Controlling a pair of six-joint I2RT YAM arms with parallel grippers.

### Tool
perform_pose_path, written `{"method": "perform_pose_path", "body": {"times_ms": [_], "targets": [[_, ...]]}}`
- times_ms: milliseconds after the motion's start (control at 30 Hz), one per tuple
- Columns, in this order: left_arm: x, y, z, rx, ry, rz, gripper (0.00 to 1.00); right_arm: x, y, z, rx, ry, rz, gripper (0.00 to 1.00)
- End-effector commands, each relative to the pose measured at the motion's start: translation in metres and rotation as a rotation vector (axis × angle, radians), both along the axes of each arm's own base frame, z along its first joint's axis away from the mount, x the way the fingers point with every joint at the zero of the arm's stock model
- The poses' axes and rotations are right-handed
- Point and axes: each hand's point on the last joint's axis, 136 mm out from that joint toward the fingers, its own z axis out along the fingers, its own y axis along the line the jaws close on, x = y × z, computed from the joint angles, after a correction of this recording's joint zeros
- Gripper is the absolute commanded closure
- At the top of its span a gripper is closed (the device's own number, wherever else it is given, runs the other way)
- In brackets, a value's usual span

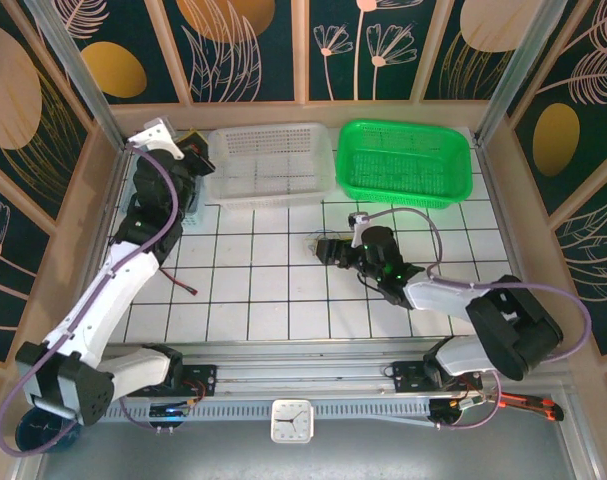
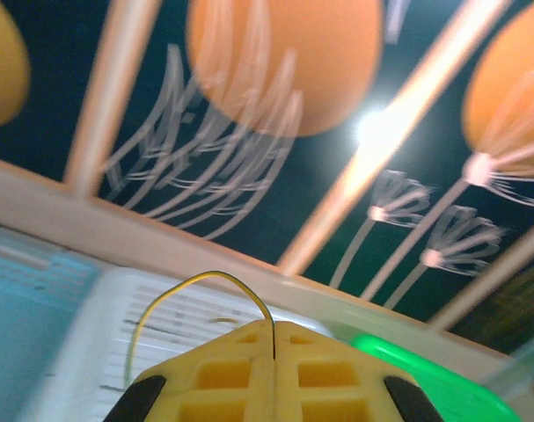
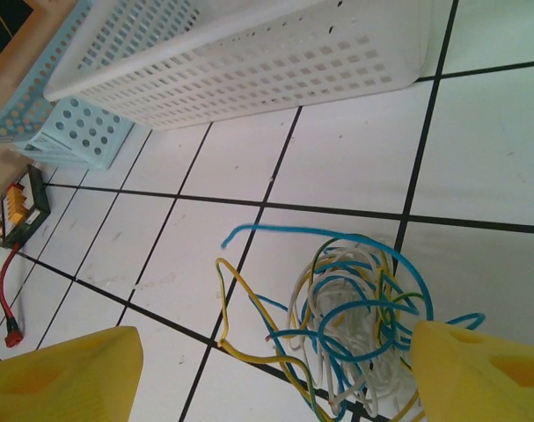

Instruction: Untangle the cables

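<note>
The cables (image 3: 354, 325) were seen heaped in a loose tangle on the surface (image 3: 337, 167), toward its far edge and near the white basket (image 3: 249, 53). The right pincer (image 3: 275, 387) was spread wide over them. The left pincer (image 2: 273, 338) was closed on a yellow wire (image 2: 212, 273).

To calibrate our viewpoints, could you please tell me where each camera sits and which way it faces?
Top external: above, behind the bases, looking down on the tiled table; both arms show.
Left wrist: raised, facing the floral back wall; shut left gripper pinches a yellow wire.
Right wrist: low, facing the cables and white basket; open right gripper shows.
Shared: white basket, in both wrist views.
</note>
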Motion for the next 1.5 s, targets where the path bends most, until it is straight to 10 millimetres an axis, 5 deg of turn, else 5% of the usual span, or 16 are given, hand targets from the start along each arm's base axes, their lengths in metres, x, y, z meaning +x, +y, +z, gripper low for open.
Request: {"method": "perform_pose_path", "body": {"times_ms": [0,200,500,700,800,900,1000,1267,1467], "targets": [[0.016,0.038,-0.022,0.019,0.032,0.117,1.00,0.003,-0.007,0.023,-0.006,-0.047,-0.046,0.17],[0.035,0.090,-0.058,-0.002,0.083,0.252,1.00,0.008,-0.035,0.042,-0.042,-0.074,-0.183,0.01],[0.059,0.130,-0.134,-0.002,0.240,0.323,1.00,0.010,-0.076,0.062,0.002,-0.070,-0.403,0.01],[0.072,0.140,-0.162,0.000,0.307,0.334,0.93,0.000,-0.068,0.051,-0.005,-0.060,-0.326,0.01],[0.081,0.139,-0.163,0.014,0.327,0.313,0.76,-0.005,-0.064,0.048,0.012,-0.052,-0.292,0.01],[0.086,0.137,-0.157,0.022,0.327,0.297,0.33,-0.008,-0.059,0.043,0.009,-0.037,-0.261,0.01],[0.088,0.133,-0.146,0.019,0.307,0.271,0.13,-0.009,-0.057,0.040,0.010,-0.029,-0.242,0.01],[0.077,0.095,-0.111,-0.039,0.224,0.064,0.08,-0.006,-0.054,0.032,-0.015,-0.012,-0.208,0.02],[0.047,0.054,-0.100,-0.140,0.193,-0.122,0.09,0.003,-0.055,0.038,-0.078,-0.026,-0.175,0.03]]}}
